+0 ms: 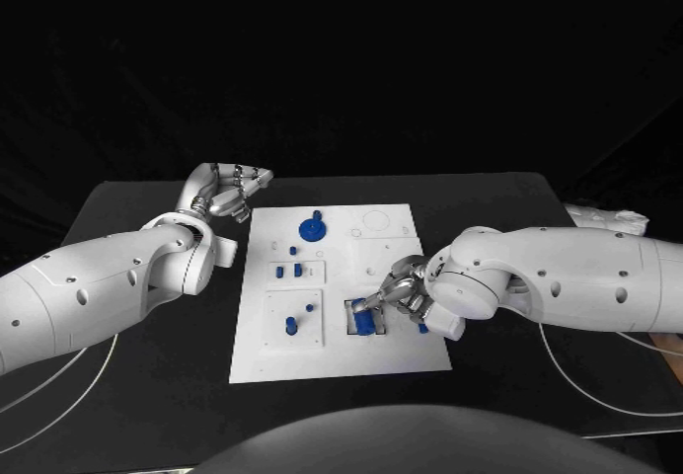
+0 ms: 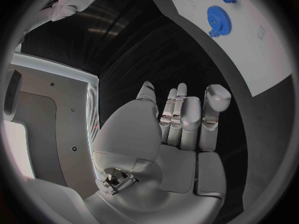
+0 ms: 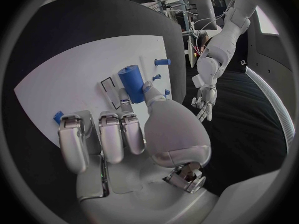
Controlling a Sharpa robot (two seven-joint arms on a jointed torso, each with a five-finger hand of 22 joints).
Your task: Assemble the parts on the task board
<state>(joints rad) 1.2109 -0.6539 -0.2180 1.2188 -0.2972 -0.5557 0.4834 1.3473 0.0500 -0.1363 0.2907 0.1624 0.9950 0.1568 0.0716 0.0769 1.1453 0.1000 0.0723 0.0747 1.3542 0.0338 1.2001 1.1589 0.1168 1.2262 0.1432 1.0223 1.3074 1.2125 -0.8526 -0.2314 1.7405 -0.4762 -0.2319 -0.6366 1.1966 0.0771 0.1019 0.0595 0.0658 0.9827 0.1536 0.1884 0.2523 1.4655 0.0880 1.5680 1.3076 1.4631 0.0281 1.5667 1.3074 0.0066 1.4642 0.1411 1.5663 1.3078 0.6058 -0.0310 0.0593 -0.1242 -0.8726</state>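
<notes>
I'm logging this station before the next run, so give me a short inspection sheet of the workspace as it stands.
Surface: black table, task board at its middle.
Job's things: blue gear at the board's far end; blue pegs in a left panel; blue cylinder in a recess under the right hand.
Clutter: nothing seen.
Hands: left hand off the board's far left corner, holding nothing; right hand over the cylinder, fingers at it, grip unclear.
Cables: white cables on the table by both arms.
Surroundings: dark backdrop.
</notes>
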